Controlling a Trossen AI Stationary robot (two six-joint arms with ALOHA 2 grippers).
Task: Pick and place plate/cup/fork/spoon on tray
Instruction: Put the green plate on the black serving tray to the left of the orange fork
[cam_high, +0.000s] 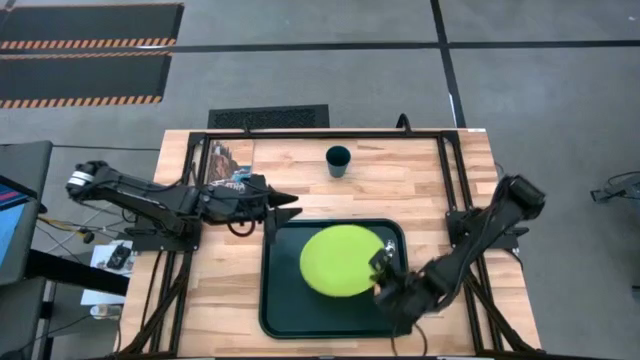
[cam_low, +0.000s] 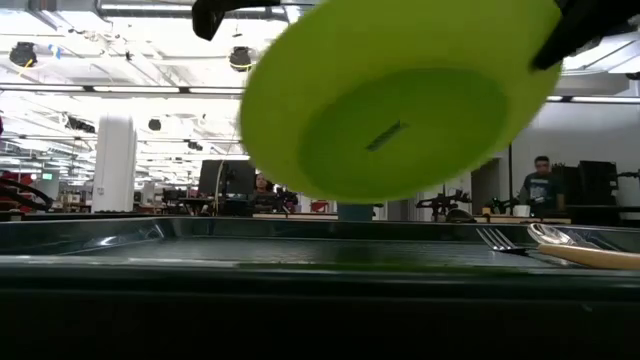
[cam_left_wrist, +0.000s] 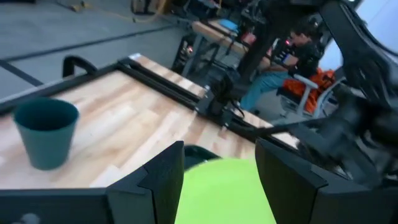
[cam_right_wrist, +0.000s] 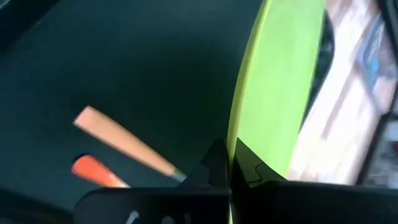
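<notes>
The lime-green plate (cam_high: 338, 261) is in the air over the dark green tray (cam_high: 285, 300), tilted, its underside facing the low view (cam_low: 400, 100). My right gripper (cam_high: 383, 267) is shut on its right edge. My left gripper (cam_high: 287, 207) is open and empty by the tray's far left corner, pointing toward the table's right edge. The teal cup (cam_high: 338, 160) stands upright on the wood at the far side and also shows in the left wrist view (cam_left_wrist: 45, 132). The fork (cam_low: 500, 240) and the spoon (cam_low: 565, 240) lie on the tray's right part. My right gripper pinches the plate's rim (cam_right_wrist: 239, 146) between its two fingers, at the plate's right edge. The fingers come from the table's near right, slanting down. The plate is lifted clear of the tray floor and tilted.
A picture booklet (cam_high: 228, 160) lies at the table's far left. An orange handle and a tan one lie on the tray floor beside the held plate. Black rails frame the tabletop (cam_high: 450, 180). People sit at benches in the room beyond (cam_low: 540, 185).
</notes>
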